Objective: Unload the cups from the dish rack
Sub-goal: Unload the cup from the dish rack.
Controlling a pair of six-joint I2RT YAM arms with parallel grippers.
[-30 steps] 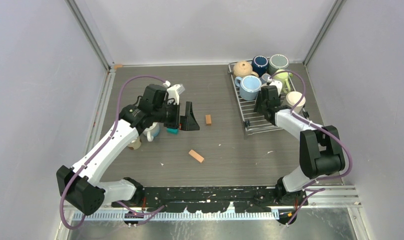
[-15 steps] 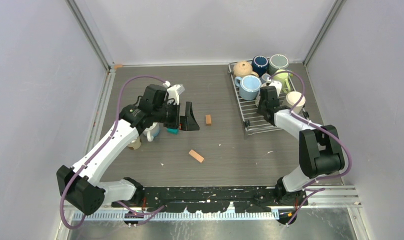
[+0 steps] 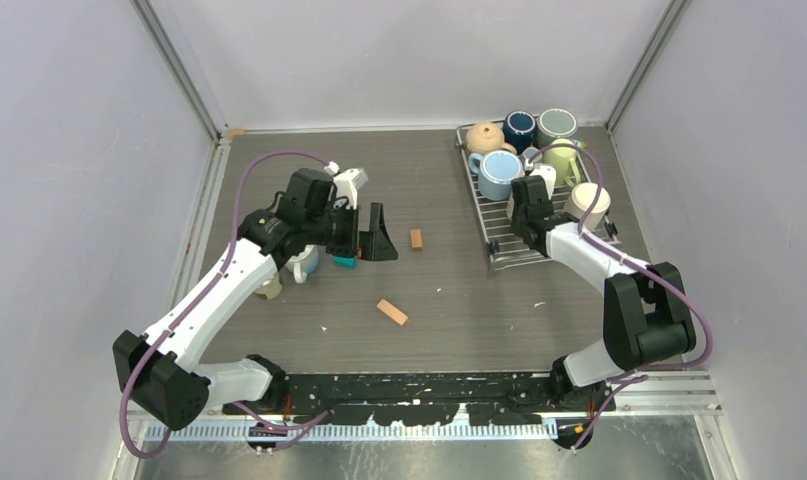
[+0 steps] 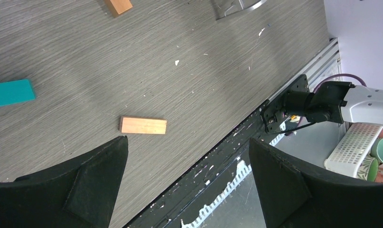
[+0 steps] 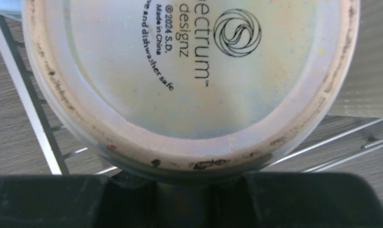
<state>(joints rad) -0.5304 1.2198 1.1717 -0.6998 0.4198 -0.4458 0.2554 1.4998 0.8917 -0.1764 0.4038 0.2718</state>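
The dish rack (image 3: 514,245) stands at the back right. In it are a tan cup (image 3: 484,136), a navy cup (image 3: 520,125), a grey-green cup (image 3: 557,124), a light blue cup (image 3: 499,172), a lime green cup (image 3: 563,156) and a white cup with a tan inside (image 3: 587,200). My right gripper (image 3: 531,192) is over the rack beside a small white cup (image 3: 547,176). In the right wrist view that cup's printed base (image 5: 189,71) fills the frame, and my right gripper (image 5: 182,190) looks shut on its lower part. My left gripper (image 3: 379,235) is open and empty above the table, as the left wrist view (image 4: 187,142) shows. Two cups (image 3: 301,263) (image 3: 269,288) stand partly hidden under the left arm.
Two orange blocks (image 3: 416,239) (image 3: 392,312) and a teal block (image 3: 344,262) lie mid-table. The left wrist view shows both orange blocks (image 4: 143,125) and the teal block (image 4: 11,92). Walls close in the left, back and right. A white basket (image 4: 353,152) sits beyond the table's front edge.
My right gripper has moved a little, and its elbow has swung outward. The left arm has not moved.
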